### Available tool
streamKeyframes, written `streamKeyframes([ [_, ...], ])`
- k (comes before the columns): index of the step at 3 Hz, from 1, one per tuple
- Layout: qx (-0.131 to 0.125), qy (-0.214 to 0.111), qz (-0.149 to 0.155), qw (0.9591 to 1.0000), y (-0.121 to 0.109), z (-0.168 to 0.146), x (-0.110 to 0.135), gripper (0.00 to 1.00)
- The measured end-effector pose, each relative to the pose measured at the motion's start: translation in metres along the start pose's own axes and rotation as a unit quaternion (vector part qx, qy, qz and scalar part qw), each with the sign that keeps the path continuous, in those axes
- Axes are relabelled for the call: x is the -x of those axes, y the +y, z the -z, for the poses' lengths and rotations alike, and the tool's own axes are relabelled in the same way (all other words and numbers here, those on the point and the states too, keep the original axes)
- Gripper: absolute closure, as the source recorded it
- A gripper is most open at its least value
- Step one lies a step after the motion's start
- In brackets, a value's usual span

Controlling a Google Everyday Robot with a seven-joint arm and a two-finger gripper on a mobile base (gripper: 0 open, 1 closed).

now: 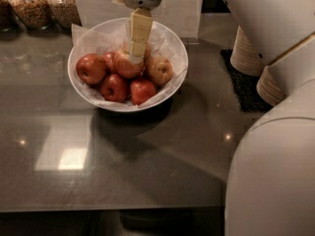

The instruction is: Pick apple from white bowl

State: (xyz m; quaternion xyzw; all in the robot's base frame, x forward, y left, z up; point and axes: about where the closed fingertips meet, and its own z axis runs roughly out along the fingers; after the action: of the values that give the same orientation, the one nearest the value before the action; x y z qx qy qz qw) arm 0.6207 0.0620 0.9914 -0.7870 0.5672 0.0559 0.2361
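The white bowl (pixel 170 45), lined with crinkled white paper, stands on the dark counter at the back centre. It holds several apples. The apple (pixel 125 68), the largest, yellow-green with a red-orange blush, lies in the middle of the pile. My gripper (pixel 136 57) reaches down from the top of the view into the bowl. Its cream tip sits on the top right of this apple and hides part of it. Deep red apples (pixel 91 69) lie to the left and front. A duller brownish-yellow apple (pixel 159 71) lies to the right.
Three glass jars of grains (pixel 29 4) stand at the back left. A white card (pixel 182 9) stands behind the bowl. Stacked beige disposable bowls (pixel 248 53) sit on a black mat (pixel 242 85) at the right. My white arm and body (pixel 275 181) fill the right side.
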Motion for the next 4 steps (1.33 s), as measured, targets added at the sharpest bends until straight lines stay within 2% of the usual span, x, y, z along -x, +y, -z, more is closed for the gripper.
streamKeyframes([
  [1,-0.004,-0.003,0.007,1.0,-0.002,0.001,0.009,0.0],
  [2,-0.008,-0.013,-0.002,0.9999,-0.004,-0.001,-0.001,0.0],
  [3,-0.014,-0.066,-0.013,0.9977,0.013,-0.01,-0.005,0.0],
  [4,-0.038,-0.068,-0.049,0.9958,0.017,-0.01,-0.039,0.0],
])
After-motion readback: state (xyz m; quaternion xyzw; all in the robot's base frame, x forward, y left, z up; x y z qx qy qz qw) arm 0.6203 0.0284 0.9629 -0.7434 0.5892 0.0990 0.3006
